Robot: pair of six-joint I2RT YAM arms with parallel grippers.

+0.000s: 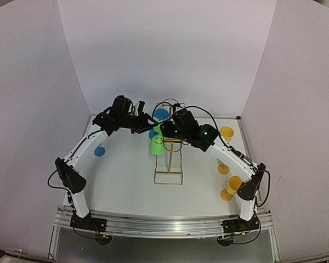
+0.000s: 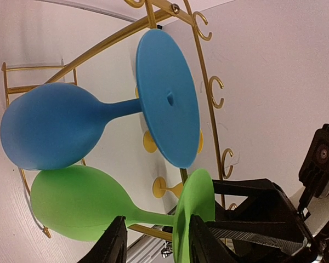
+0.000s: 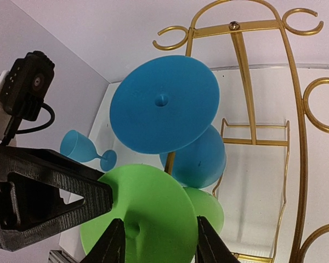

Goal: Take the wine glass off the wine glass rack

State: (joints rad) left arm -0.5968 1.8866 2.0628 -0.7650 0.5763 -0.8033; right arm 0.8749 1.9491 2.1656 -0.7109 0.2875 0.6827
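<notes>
on the rack [image 3: 243,71]: green glass [image 2: 88,203] hangs under blue glass [image 2: 55,134]
left claw [image 2: 157,219]: spread, straddling green stem
right claw [image 3: 159,221]: spread at green foot
around: yellow glasses [image 1: 227,133], white table [image 1: 126,186], white walls [image 1: 164,49]

the left arm [image 1: 89,141], white tubes with black joints, climbs from its base at 7 o'clock, folds at the elbow and reaches toward 1 o'clock. its black two-finger left hand [image 1: 147,120] points to 3 o'clock, jaws parted, fingers [image 2: 112,244] set apart. the right arm [image 1: 230,156], built alike, mirrors it from 5 o'clock, reaching toward 11 o'clock. its black two-finger right hand [image 1: 165,129] points to 9 o'clock, jaws also parted, fingers [image 3: 208,249] spread. the hands nearly meet tip to tip.
</notes>
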